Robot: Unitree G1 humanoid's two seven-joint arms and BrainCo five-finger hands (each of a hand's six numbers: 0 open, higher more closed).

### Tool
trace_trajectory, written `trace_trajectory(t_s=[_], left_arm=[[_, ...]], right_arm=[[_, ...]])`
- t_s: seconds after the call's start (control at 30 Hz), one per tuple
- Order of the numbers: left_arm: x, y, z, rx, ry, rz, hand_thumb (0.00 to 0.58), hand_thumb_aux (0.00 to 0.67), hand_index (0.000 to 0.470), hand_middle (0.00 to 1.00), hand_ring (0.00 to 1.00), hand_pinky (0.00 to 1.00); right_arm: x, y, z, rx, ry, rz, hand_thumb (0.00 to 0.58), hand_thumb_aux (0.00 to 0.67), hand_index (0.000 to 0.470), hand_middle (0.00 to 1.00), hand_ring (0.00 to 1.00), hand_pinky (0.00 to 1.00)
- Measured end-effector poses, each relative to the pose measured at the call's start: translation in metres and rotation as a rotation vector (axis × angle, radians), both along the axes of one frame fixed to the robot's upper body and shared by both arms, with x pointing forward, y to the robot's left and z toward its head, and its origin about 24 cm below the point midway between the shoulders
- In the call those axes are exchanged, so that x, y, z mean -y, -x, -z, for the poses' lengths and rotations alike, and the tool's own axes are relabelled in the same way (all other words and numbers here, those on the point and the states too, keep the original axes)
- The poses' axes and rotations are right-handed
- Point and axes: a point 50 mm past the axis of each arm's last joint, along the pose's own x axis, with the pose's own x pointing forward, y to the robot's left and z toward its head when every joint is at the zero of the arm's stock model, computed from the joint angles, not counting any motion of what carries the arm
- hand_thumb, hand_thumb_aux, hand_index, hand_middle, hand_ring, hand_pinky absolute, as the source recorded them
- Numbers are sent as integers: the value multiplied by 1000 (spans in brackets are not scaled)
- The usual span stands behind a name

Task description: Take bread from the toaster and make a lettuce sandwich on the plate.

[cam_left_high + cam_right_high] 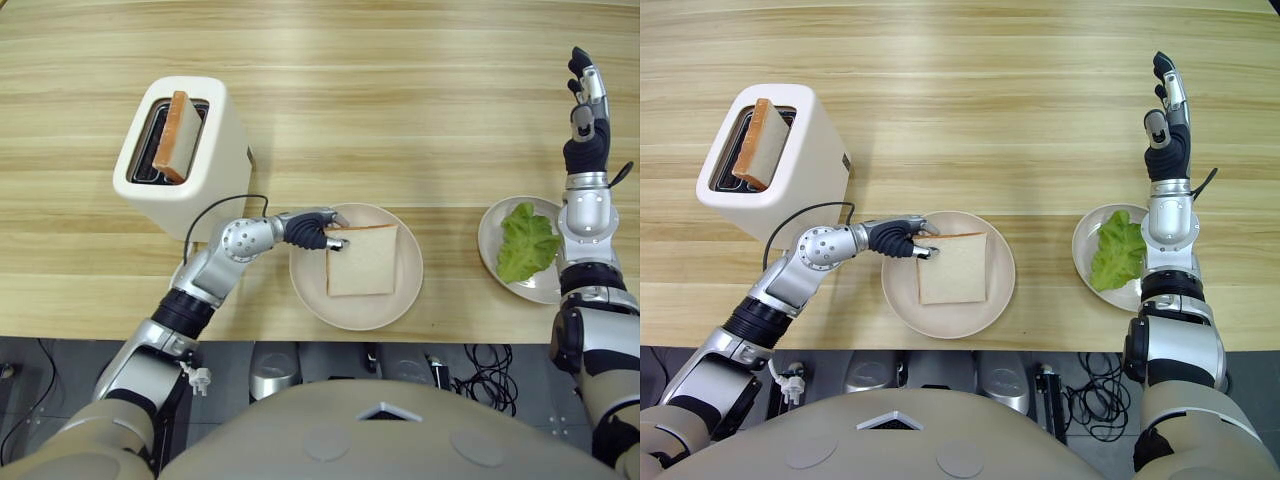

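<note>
Pale square bread slice (362, 262) tilted over plate (350, 312), left hand (308, 228) pinching corner.

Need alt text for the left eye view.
The robot's left hand grips a square white bread slice over a round beige plate. A second slice stands in the cream toaster; the open right hand is raised beyond a dish of green lettuce.

Setting: a test bench dressed as a kitchen, not a working kitchen.

Kitchen evidence: a pale wood-grain worktop (400, 80) carries a cream toaster (222, 150), a plate (310, 290) with a bread slice (365, 262), and a smaller plate (488, 240) of lettuce (525, 240).

Laboratory evidence: below the worktop's front edge, loose black cables (490, 362) and a white plug (198, 379) show over a dark grey floor (40, 360).
</note>
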Motion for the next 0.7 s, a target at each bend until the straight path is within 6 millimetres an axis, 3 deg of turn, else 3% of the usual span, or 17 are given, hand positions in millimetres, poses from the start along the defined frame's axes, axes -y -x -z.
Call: trace_trajectory(t_s=[0.27,0.3,0.33,0.4,0.43,0.5,0.53,0.7], left_arm=[[-5,-15,1,52,-48,-40,580,670,460,1000,1000,1000],[-6,-17,1,63,-51,-48,45,26,18,1000,1000,1000],[-7,-17,1,69,-49,-54,0,0,0,1000,1000,1000],[-7,-18,0,91,-50,-63,0,0,0,1000,1000,1000],[-8,-18,0,103,-52,-69,0,0,0,318,318,318],[-9,-20,-1,118,-48,-82,0,0,0,318,318,318],[-10,-20,-2,125,-44,-89,0,0,0,0,0,0],[-12,-22,-8,162,-46,-108,0,0,0,0,0,0]], right_arm=[[1,1,3,-14,-3,5,0,0,0,0,0,0],[1,1,3,-15,-3,5,0,0,0,0,0,0],[1,1,4,-16,-3,5,0,0,0,0,0,0],[1,2,4,-18,-1,4,0,0,0,0,0,0],[1,2,5,-19,0,2,0,0,0,0,0,0],[1,2,5,-20,1,2,0,0,0,0,0,0],[1,2,5,-20,1,2,0,0,0,0,0,0],[0,1,5,-23,5,-2,0,0,0,0,0,0]])
